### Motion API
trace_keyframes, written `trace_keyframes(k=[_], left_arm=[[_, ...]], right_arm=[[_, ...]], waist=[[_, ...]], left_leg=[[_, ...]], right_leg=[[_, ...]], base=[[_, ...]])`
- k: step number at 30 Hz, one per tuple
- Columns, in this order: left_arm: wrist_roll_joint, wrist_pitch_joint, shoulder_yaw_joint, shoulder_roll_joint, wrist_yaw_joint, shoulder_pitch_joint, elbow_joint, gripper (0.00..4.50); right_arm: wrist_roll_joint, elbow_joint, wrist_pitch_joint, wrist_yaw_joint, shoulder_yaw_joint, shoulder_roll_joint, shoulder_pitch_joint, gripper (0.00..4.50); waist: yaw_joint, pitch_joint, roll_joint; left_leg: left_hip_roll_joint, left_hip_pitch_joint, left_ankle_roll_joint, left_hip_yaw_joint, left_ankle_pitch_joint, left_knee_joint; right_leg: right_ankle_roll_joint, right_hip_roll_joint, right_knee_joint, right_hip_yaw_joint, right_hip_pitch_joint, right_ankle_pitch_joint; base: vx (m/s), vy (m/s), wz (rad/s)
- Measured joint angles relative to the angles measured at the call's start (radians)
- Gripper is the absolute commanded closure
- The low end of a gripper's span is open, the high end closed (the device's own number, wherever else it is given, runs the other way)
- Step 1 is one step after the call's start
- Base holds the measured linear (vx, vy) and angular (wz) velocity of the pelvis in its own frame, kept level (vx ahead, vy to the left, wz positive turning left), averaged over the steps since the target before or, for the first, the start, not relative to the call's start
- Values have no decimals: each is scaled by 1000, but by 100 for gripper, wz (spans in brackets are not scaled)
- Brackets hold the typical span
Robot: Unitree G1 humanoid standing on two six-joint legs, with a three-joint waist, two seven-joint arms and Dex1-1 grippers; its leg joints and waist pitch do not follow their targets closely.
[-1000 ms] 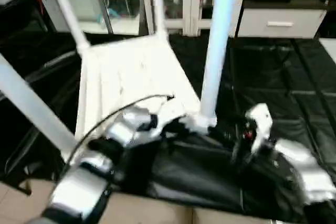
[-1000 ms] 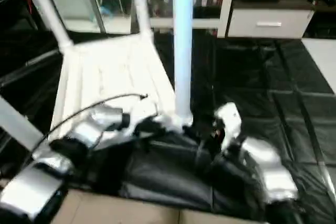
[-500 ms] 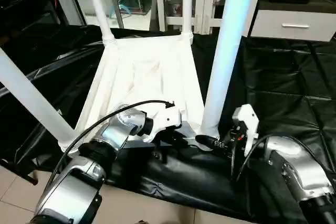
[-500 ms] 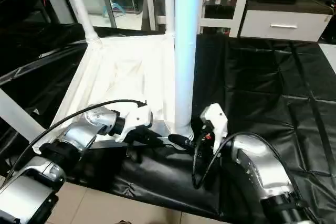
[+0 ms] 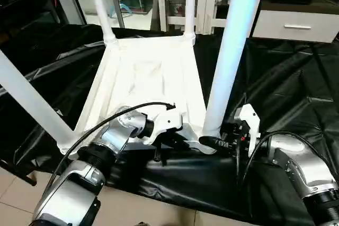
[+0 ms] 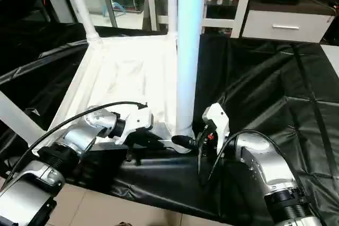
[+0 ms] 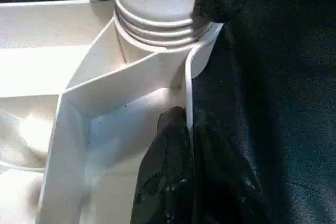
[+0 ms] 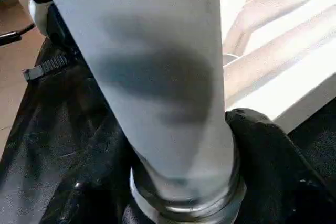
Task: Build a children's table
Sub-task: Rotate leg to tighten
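Note:
The white tabletop (image 5: pixel 148 78) lies upside down on the black cover, ribs facing up. A white leg stands in each corner socket: near right leg (image 5: pixel 230 51), near left leg (image 5: pixel 32 101), far left leg (image 5: pixel 100 3), far right leg (image 5: pixel 189 3). My left gripper (image 5: pixel 172 140) is shut on the tabletop's near rim (image 7: pixel 187 77), one finger (image 7: pixel 170 135) inside the wall and one outside, just beside the near right socket (image 7: pixel 157 19). My right gripper (image 5: pixel 212 142) is shut around the base of the near right leg (image 8: pixel 157 77), a black finger (image 8: pixel 262 145) on each side.
The black cover (image 5: pixel 286 78) lies in folds and wrinkles to the right of the tabletop. White cabinets and a drawer unit (image 5: pixel 296 25) stand behind. Tiled floor (image 5: pixel 16 189) shows at the near edge, below the cover's front hem.
The head view has swung and steadied. My right forearm has shifted and the cover at the right has puckered. Both grippers stay at the near right corner.

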Motion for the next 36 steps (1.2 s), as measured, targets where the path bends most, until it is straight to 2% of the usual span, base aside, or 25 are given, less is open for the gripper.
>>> trace_keyframes(k=[3, 4, 9, 12, 16, 19, 21, 23, 27, 28, 31, 34, 36], left_arm=[[6, 12, 20, -8, 69, -6, 18, 450], [18, 23, 32, -23, 123, -20, 43, 450], [45, 74, 52, -105, 329, -89, 142, 450], [46, 120, 72, -169, 472, -132, 209, 450], [56, 157, 86, -241, 628, -177, 278, 450], [58, 156, 91, -252, 649, -188, 296, 450], [59, 156, 91, -253, 648, -189, 297, 450], [60, 146, 88, -251, 629, -189, 296, 450], [63, 104, 79, -211, 566, -170, 276, 450], [63, 84, 75, -192, 526, -151, 255, 450], [62, 41, 63, -149, 446, -115, 214, 450], [56, 2, 37, -110, 344, -69, 142, 450], [40, -6, 30, -78, 265, -40, 95, 450]], right_arm=[[-32, 72, -59, -93, -8, 71, -29, 197], [-39, 108, -84, -171, -27, 116, -38, 198], [-64, 188, -125, -462, -106, 261, -70, 199], [-85, 259, -173, -658, -144, 347, -116, 199], [-154, 369, -258, -877, -152, 410, -184, 200], [-180, 395, -281, -908, -145, 423, -197, 200], [-184, 394, -294, -894, -146, 422, -195, 200], [-185, 380, -317, -838, -145, 402, -174, 145], [-217, 338, -338, -687, -84, 305, -125, 123], [-202, 297, -321, -612, -74, 264, -101, 90], [-147, 217, -266, -452, -68, 179, -63, 90], [-74, 106, -208, -248, -60, 51, 8, 90], [-41, 68, -175, -167, -68, -1, 37, 90]], waist=[[-14, 0, -10], [-24, 1, -16], [-45, 8, -29], [-56, 9, -31], [-61, 8, -32], [-59, 7, -32], [-57, 6, -34], [-53, 6, -34], [-56, 6, -36], [-53, 6, -36], [-43, 6, -36], [-21, 5, -34], [-20, 4, -33]], left_leg=[[0, 2, 0, 0, 0, 1], [0, 3, -1, 0, 0, 1], [-1, 4, -3, 0, 2, 1], [-2, 4, -4, 0, 2, 2], [-2, 4, -4, 0, 2, 2], [-2, 6, -4, 0, 2, 1], [-2, 6, -4, 0, 2, 0], [-2, 5, -3, 0, 2, 0], [-1, 5, -3, 0, 2, -1], [-1, 5, -3, 0, 2, -2], [0, 6, -3, 0, 2, -3], [0, 6, -3, 0, 2, -3], [0, 6, -3, 0, 2, -2]], right_leg=[[-2, 0, 2, 0, 0, 2], [-4, 0, 2, 1, 1, 3], [0, 0, -1, 2, 2, 1], [-1, 0, -1, 3, 2, 1], [-1, 0, -1, 4, 2, 1], [-1, 0, 0, 4, 3, 1], [-5, 0, 0, 3, 3, 4], [-5, 0, -1, 3, 2, 4], [-5, 0, 0, 2, 2, 4], [-4, 0, 0, 1, 2, 3], [-4, 1, 1, 1, 2, 3], [-3, 1, 1, 0, 3, 3], [-3, 1, 1, 1, 4, 2]], base=[[0, 0, 0], [0, 0, 0], [0, 0, 0], [0, 0, 0], [0, 0, 0], [0, 0, 0], [0, 0, 0], [0, 0, 0], [0, 0, 0], [0, 0, 0], [0, 0, 0], [0, 0, 0], [0, 0, 0]])
